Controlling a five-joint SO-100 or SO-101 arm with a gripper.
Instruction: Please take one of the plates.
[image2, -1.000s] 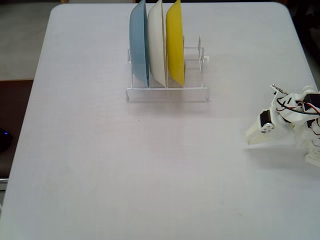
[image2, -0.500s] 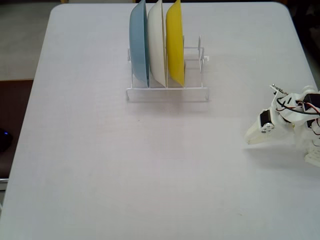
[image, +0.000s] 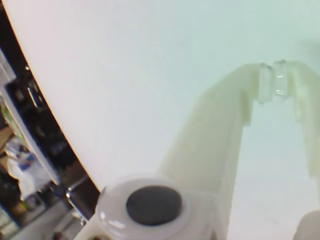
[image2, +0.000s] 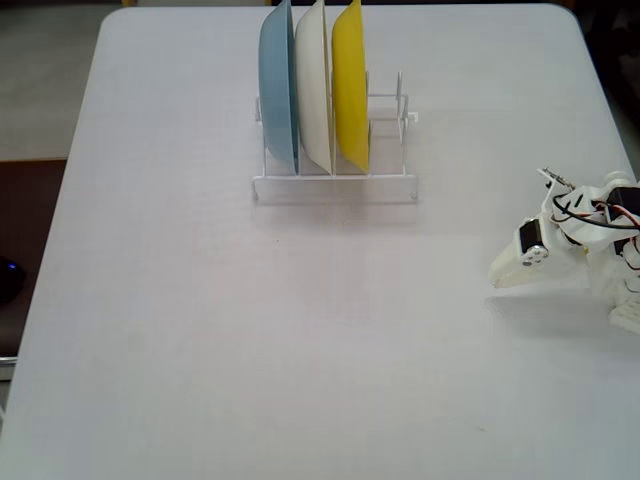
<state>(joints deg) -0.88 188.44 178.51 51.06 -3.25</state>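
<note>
No orange plate shows in either view. In the fixed view a white wire rack (image2: 335, 188) stands at the far middle of the table and holds three upright plates: a blue plate (image2: 277, 90), a white plate (image2: 314, 85) and a yellow plate (image2: 350, 85). My gripper (image2: 503, 272) rests folded at the right edge of the table, well away from the rack. In the wrist view the gripper (image: 272, 85) has its white fingertips touching each other, shut on nothing, above the bare white table (image: 125, 75).
The white table (image2: 300, 350) spreads wide in front of the rack. Its left edge shows in the wrist view, with dark clutter (image: 30, 150) beyond it. The rack has free slots (image2: 390, 110) to the right of the yellow plate.
</note>
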